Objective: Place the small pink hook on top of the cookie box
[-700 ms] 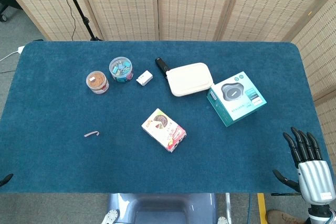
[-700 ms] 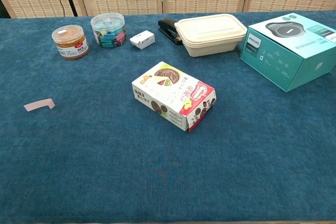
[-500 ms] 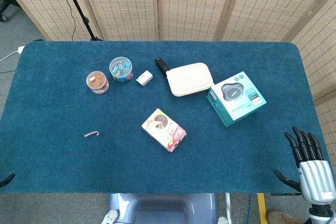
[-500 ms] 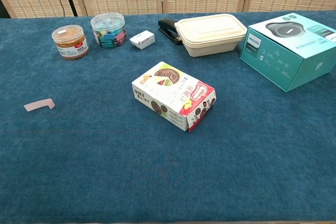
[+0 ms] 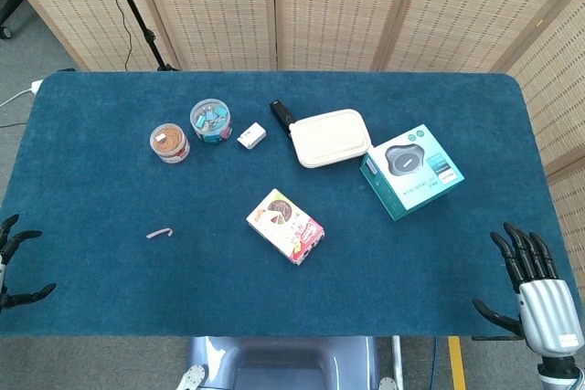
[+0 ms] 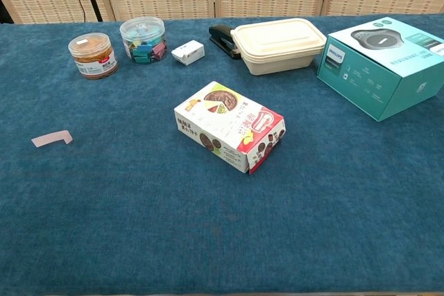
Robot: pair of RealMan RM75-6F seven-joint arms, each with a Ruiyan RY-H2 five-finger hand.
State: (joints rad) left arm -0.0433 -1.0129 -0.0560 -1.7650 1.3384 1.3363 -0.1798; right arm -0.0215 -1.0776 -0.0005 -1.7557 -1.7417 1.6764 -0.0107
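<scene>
Blue-carpeted bench [image 5: 110,152]. Cookie box [image 5: 285,226] taken as landmark; it lies flat near the middle, turned at an angle to the bench edges, printed top face up and bare.

Small pink hook [image 5: 160,234]: flat on the carpet, well to the left of the cookie box, apart from everything else. The chest view shows it as a short pale strip with one bent end [image 6: 52,139].

Left hand [image 5: 13,262]: at the bench's near left edge, far left of the cookie box and beyond the hook. Only dark fingers show, spread apart, nothing in them. Not seen in the chest view.

Right hand [image 5: 530,285]: off the near right corner, far right of the cookie box. Fingers straight and fanned, thumb out to the side, holding nothing. Not touching any object.

Behind the cookie box, far side of the bench:
- orange-lidded jar [image 5: 170,143], back left
- clear tub of coloured clips [image 5: 211,121], just beside the jar
- small white box [image 5: 251,136], right of the tub
- black stapler [image 5: 281,117], touching or just beside the cream lunch container [image 5: 330,137]
- teal product box [image 5: 411,171], back right of the cookie box
</scene>
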